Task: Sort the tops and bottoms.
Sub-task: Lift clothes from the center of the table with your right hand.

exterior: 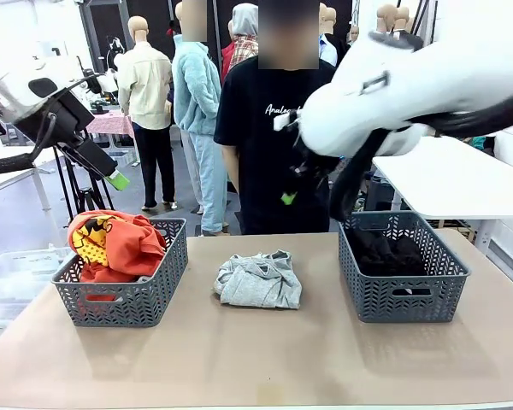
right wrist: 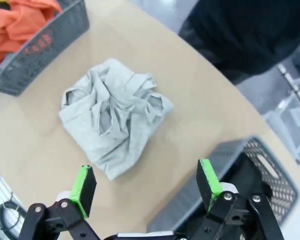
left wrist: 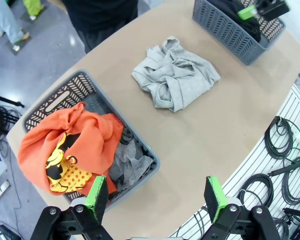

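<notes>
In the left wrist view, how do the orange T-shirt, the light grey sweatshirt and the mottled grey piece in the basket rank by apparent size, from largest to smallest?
1. orange T-shirt, though it lies nearest the camera, so this is unsure
2. light grey sweatshirt
3. mottled grey piece, partly hidden under the orange one

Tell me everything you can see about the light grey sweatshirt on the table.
The light grey sweatshirt is soft, knit-looking fabric, loosely folded into a rumpled, roughly square bundle with creases and overlapping flaps on top. It lies flat on the tan table, between the two grey baskets and apart from both. Nothing holds or touches it except the tabletop.
</notes>
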Motion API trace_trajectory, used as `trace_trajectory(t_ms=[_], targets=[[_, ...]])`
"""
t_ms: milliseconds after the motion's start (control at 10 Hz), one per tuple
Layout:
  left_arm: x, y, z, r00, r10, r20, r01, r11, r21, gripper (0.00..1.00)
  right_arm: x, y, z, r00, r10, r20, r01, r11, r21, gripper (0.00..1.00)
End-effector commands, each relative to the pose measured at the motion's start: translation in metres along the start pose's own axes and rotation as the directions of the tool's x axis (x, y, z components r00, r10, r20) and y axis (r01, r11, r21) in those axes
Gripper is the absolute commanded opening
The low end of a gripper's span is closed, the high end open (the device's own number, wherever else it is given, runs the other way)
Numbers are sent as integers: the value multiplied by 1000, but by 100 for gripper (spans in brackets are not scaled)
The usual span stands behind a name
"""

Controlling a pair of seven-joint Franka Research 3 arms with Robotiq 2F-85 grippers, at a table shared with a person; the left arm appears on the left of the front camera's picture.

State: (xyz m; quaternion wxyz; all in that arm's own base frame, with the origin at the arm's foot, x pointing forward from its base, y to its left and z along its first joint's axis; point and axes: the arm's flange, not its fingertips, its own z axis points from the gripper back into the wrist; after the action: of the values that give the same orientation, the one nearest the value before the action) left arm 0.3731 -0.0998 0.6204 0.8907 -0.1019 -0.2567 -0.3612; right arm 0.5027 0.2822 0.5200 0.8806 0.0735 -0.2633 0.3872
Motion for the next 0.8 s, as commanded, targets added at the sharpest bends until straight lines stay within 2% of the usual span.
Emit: trace_trajectory(t_ms=[0,100,200,400,500,600,700], targets=[[-2,1,1,1000,2,-3,-2,1000,3,100,18,-11,-30,996,77,-45,-75,996,46,100],[-2,1,1,1000,2,-3,-2,1000,3,100,18,-10,-49,990,71,-118,-62,995,72,100],[-2,1,1,1000,2,-3,-2,1000,3,100,8,0,-26,999,36,-20,-35,999,27,100],[-2,1,1,1000,2,-3,-2,1000,3,100,8,0,-26,999,36,-20,-35,999,27,100],[-2,1,1,1000,2,-3,-2,1000,3,100,14,-1,-45,998,45,-47,-42,998,54,100],[-2,1,1,1000,2,-3,-2,1000,3,100,10,1,-52,998,58,-12,-58,997,49,100],[-2,1,1,1000,2,-3,-2,1000,3,100,13,4,-76,996,79,-31,-77,995,59,100]])
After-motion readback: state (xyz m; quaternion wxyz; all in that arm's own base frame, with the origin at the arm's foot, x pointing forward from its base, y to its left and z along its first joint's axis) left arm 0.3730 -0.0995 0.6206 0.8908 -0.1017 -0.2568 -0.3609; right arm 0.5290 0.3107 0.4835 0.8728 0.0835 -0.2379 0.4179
